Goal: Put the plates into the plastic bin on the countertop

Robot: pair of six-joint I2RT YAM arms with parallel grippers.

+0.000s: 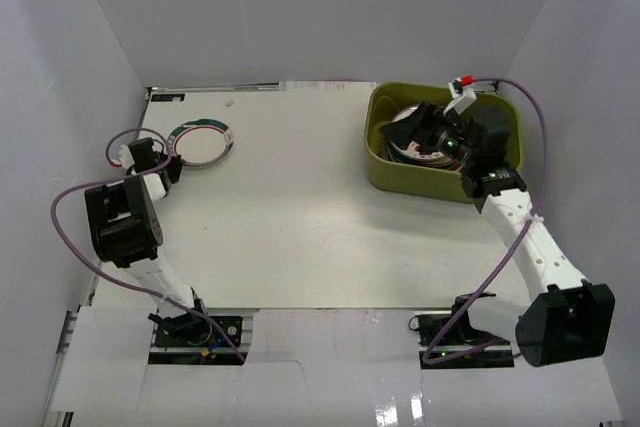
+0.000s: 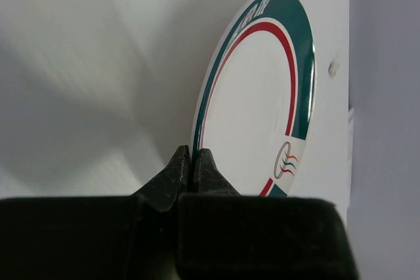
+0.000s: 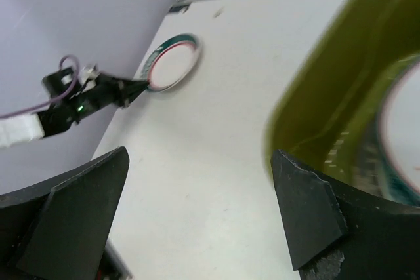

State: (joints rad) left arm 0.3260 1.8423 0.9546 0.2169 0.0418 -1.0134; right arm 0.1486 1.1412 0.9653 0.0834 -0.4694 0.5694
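A white plate with a teal and red rim (image 1: 203, 142) (image 2: 262, 103) lies at the far left of the white countertop (image 1: 300, 217). My left gripper (image 1: 168, 162) (image 2: 192, 157) is shut on this plate's near rim, its edge pinched between the two fingertips. The olive-green plastic bin (image 1: 382, 162) (image 3: 328, 83) stands at the far right with a stack of plates (image 1: 412, 139) (image 3: 401, 132) inside. Over the bin hangs my right gripper (image 1: 437, 132) (image 3: 197, 208), open and holding nothing. The right wrist view also shows the teal-rimmed plate (image 3: 174, 63) in the distance.
White walls close in the countertop on the left, far and right sides. The left wall stands close beside the left gripper. A purple cable (image 1: 70, 217) loops off the left arm, another (image 1: 535, 117) arcs over the bin's right corner.
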